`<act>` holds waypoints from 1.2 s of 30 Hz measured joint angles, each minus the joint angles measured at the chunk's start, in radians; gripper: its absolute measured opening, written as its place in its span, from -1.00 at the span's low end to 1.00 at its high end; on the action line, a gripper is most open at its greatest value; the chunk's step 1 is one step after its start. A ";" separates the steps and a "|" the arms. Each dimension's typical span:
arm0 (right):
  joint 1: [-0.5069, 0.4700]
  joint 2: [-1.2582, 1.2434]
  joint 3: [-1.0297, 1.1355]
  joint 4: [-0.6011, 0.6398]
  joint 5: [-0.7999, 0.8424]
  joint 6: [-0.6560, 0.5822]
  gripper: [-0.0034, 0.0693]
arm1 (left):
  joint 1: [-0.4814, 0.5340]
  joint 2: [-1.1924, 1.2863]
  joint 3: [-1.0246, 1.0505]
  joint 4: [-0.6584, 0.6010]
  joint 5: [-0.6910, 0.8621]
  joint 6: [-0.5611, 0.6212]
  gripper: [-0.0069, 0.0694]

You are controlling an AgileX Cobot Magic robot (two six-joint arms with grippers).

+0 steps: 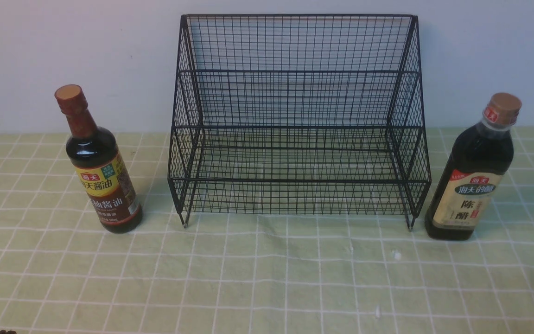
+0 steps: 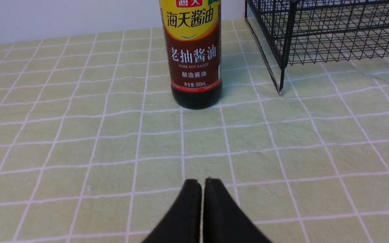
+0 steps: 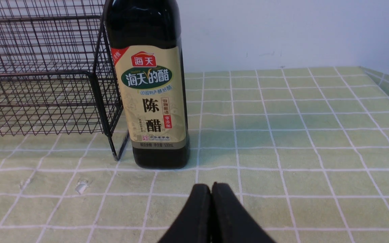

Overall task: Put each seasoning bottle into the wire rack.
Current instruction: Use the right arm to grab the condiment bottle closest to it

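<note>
Closest to the lens, the left gripper (image 2: 202, 182) is pressing its two black fingers together, showing only a hairline seam between them, and it is gripping nothing. Straight ahead of it, well apart from the tips, the slim bottle (image 2: 194, 67) with the yellow and red-brown label is standing upright on the cloth. Its long neck and red-brown cap are showing only in the front view. Further ahead of this gripper and off toward the robot's right, the wire rack (image 2: 316, 33) is resting on its short feet, with its corner foot sitting near the slim bottle but apart from it.

Over on the other side, the right gripper (image 3: 211, 187) is likewise holding its fingers tight together and carrying nothing. Ahead of it, a little toward the robot's left, the broad bottle (image 3: 152, 101) with the beige label is standing upright, well apart from the fingertips. It is sitting just beside the rack's right front foot.

Both bottles are standing outside the rack, one at each end. Everything is sitting on the green checked tablecloth (image 1: 267, 278), and the pale wall (image 1: 86, 46) is rising behind the rack.
</note>
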 joint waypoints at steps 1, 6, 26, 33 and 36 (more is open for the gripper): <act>0.000 0.000 0.000 0.000 0.000 0.000 -0.94 | 0.000 0.000 0.000 0.000 0.000 0.000 -0.83; 0.000 0.000 0.000 0.000 0.000 0.000 -0.94 | 0.000 0.000 0.000 0.000 0.000 0.000 -0.83; 0.000 0.000 0.007 0.093 -0.426 0.099 -0.94 | 0.000 0.000 0.000 0.000 0.000 0.000 -0.83; 0.000 0.000 0.007 0.107 -0.453 0.112 -0.94 | 0.000 0.000 0.000 0.000 0.000 0.000 -0.83; 0.000 0.000 0.006 0.124 -0.570 0.164 -0.94 | 0.000 0.000 0.000 0.000 0.000 0.000 -0.83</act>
